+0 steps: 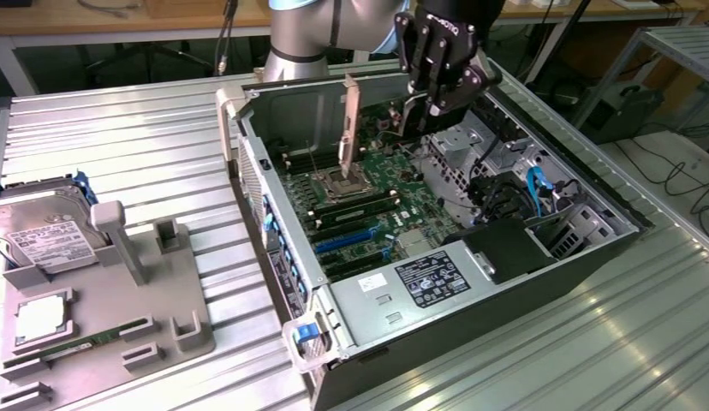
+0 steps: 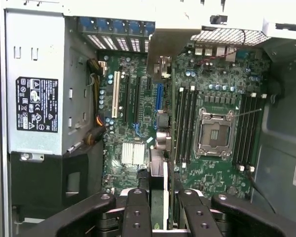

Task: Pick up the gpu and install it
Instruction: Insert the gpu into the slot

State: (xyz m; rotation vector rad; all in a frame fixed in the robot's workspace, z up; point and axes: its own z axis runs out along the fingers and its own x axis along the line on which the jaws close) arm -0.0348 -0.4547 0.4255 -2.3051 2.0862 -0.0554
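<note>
Open computer case (image 1: 331, 317) containing motherboard (image 1: 384, 201); gripper (image 1: 429, 107) is holding the gpu (image 1: 352, 128) upright, clamped edge-on, above the board's far slots, hard drive (image 1: 40, 240) lying well apart at the exterior view's left.

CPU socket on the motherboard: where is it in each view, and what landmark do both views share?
Exterior view: CPU socket in the open case, between memory slots, near the picture's middle.
Wrist view: CPU socket between two banks of memory slots.
Shared landmark: the power supply's black label.
</note>
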